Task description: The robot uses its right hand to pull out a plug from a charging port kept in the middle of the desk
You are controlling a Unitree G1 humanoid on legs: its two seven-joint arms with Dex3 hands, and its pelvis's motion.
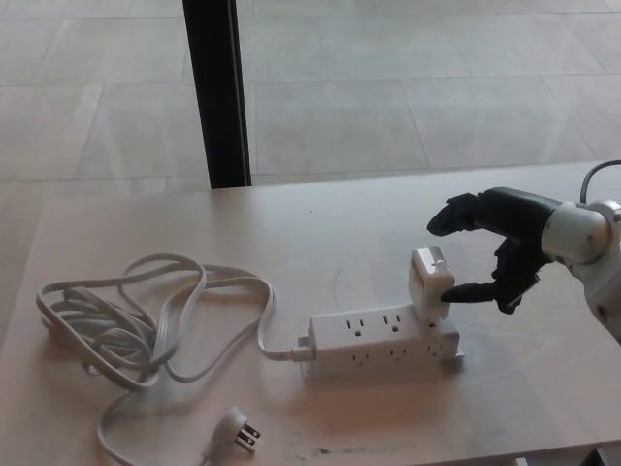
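Two fingers (456, 216) around plug (431, 282)

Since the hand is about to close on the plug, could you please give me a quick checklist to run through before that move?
1. Plug seated in the strip's right end: ok, upright in its socket.
2. Right hand open, fingers apart: ok.
3. Hand placed around the plug: ok, thumb tip at its right side, fingers above it.
4. Firm contact on both sides: cannot tell, only the thumb looks close to touching.
5. Strip flat on the desk: ok.
6. Cord clear of the hand: ok, coiled at the far left.
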